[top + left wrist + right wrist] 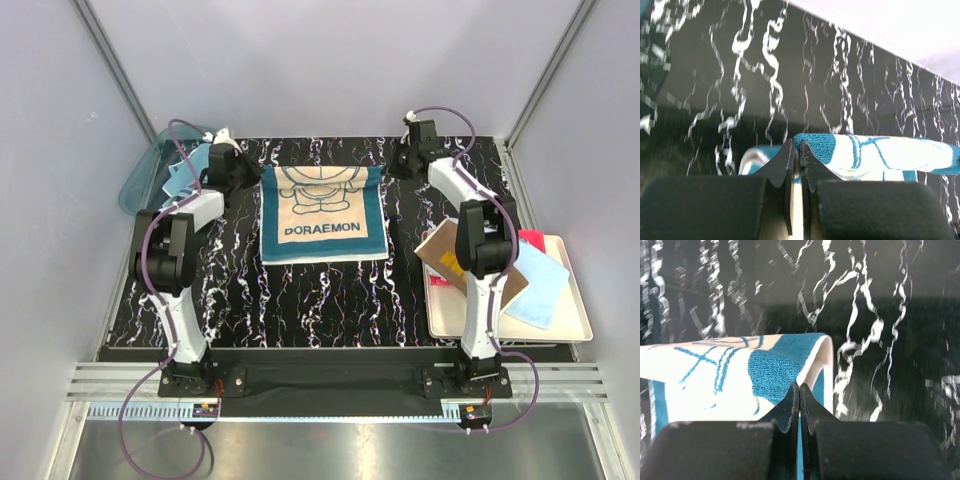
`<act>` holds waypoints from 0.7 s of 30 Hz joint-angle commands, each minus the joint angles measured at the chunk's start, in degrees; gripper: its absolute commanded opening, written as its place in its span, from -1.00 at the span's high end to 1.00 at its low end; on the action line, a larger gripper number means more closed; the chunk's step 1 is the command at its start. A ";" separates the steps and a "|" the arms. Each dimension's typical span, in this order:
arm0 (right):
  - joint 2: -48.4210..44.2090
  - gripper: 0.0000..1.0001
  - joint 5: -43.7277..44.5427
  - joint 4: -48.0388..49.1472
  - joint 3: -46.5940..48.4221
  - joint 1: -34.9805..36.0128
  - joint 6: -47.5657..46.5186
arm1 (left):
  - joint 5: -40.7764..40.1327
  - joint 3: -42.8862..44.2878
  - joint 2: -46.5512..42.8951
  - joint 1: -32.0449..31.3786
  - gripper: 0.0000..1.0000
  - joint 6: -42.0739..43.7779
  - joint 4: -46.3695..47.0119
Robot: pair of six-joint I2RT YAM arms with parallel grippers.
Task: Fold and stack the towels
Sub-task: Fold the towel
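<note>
A teal towel [322,215] with a cream cartoon picture and the word DORAEMON lies spread in the middle of the black marbled table. My left gripper [243,170] is at its far left corner. In the left wrist view the gripper [799,145] is shut on the towel's edge [880,152]. My right gripper [403,160] is at the far right corner. In the right wrist view it [800,386] is shut on that corner [770,370], which curls up off the table. An orange-brown towel [455,262], a light blue towel [540,282] and a red towel [531,240] lie on the tray.
A cream tray [575,310] sits at the right edge of the table, partly behind my right arm. A translucent teal basket [140,185] with light blue cloth [183,175] in it stands at the far left, next to my left arm.
</note>
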 commanded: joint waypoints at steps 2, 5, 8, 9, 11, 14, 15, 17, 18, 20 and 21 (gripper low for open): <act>-11.01 1.00 -0.40 4.50 -6.70 -0.26 1.01 | -1.97 -5.98 -8.45 -0.55 1.00 -0.80 6.00; -14.88 1.00 -0.22 5.12 -12.58 -0.26 2.15 | -4.43 -8.54 -10.57 -1.95 1.00 -1.50 1.80; -17.87 1.00 -1.10 6.17 -18.21 -0.35 3.99 | -8.98 -9.78 -12.50 -3.80 1.00 -2.64 -3.83; -18.50 1.00 -1.10 6.44 -20.84 -0.26 4.87 | -9.87 -11.35 -13.64 -4.24 1.00 -3.08 -4.37; -20.25 1.00 -1.45 7.93 -23.66 -0.26 5.67 | -12.86 -13.11 -14.87 -5.91 1.00 -3.35 -5.78; -22.18 1.00 -2.68 9.51 -28.15 -0.09 7.25 | -15.33 -16.28 -16.72 -7.49 1.00 -4.14 -6.14; -22.72 1.00 -1.73 9.78 -29.90 0.09 8.03 | -15.68 -17.24 -17.16 -7.76 1.00 -4.75 -5.88; -23.68 1.00 -1.28 9.25 -30.88 0.27 8.48 | -16.38 -19.79 -18.31 -8.55 1.00 -5.10 -5.00; -24.04 1.00 -1.19 9.08 -31.84 0.18 9.09 | -16.73 -20.50 -18.74 -8.64 1.00 -5.28 -4.91; -25.26 1.00 -1.28 9.16 -32.90 0.53 9.62 | -17.44 -22.17 -20.14 -9.07 1.00 -5.28 -4.82; -25.62 1.00 -1.28 9.16 -33.77 0.70 10.06 | -17.88 -22.78 -20.76 -9.08 1.00 -5.28 -4.82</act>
